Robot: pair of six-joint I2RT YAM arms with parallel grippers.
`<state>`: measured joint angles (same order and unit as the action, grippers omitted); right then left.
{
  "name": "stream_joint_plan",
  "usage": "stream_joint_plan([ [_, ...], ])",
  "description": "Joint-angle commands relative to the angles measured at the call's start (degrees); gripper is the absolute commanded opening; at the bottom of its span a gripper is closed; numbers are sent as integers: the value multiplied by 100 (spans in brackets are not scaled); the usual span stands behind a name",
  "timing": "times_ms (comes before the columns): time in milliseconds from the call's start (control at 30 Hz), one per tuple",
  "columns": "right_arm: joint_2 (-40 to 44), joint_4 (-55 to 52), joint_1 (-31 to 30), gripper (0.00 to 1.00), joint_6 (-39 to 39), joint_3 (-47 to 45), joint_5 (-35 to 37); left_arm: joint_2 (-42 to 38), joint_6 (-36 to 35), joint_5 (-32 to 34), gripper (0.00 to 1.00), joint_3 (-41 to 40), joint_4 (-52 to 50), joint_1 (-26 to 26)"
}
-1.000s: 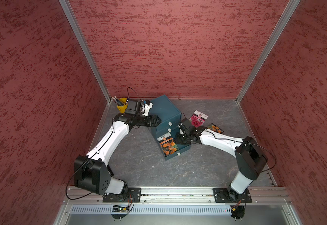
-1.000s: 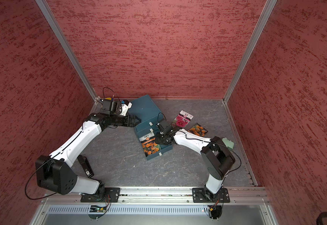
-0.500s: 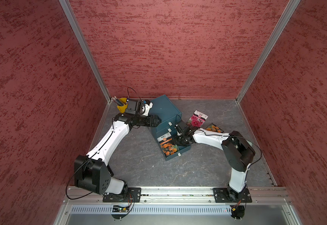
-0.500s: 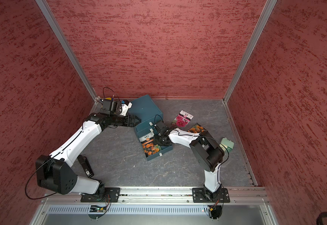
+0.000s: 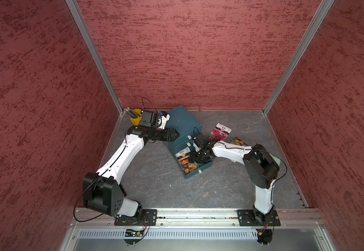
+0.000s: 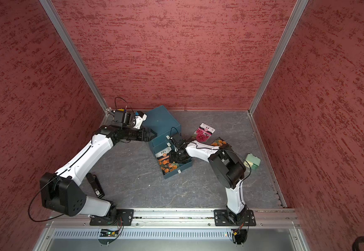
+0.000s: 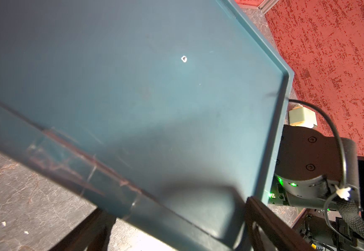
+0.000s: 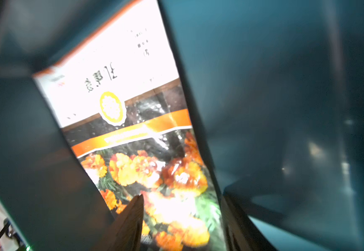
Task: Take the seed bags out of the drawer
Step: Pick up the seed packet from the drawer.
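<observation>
**A:** While left gripper [image 5: 175,135], spread, leans on the box [image 5: 183,121], apparently steadying it, right gripper [image 5: 196,159] reaches into the drawer [image 5: 200,172]; pink bag [image 5: 220,132] and orange bag [image 5: 237,142] lie outside.

**B:** Left wrist: mostly box wall. Right wrist: fingers [image 8: 131,221] apart over last bag [image 8: 137,130] in the drawer, seemingly lining up a pinch.

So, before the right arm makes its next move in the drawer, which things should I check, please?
1. Drawer pulled open: ok.
2. Last orange bag lying in it, face up: ok.
3. Right hand open above that bag: ok.
4. Bag gripped: not ok.
5. Left hand steadying the box: cannot tell.
6. Bare table near the pink bag and the other orange bag: ok.
</observation>
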<state>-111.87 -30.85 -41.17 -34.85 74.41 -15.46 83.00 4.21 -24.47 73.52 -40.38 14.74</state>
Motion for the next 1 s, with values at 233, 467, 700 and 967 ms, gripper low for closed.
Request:
stream_joint_plan([
  [233,-592,428,-264,60,299,317,-633,262,-319,-178,94,5,-507,203],
  [467,-594,700,-335,59,115,241,-756,269,-339,-172,94,-12,-512,222],
  [700,-573,940,-387,64,-5,173,-878,278,-335,-164,94,5,-515,231],
  [967,-570,1195,-403,67,-158,95,-984,292,-358,-163,94,35,-540,239],
])
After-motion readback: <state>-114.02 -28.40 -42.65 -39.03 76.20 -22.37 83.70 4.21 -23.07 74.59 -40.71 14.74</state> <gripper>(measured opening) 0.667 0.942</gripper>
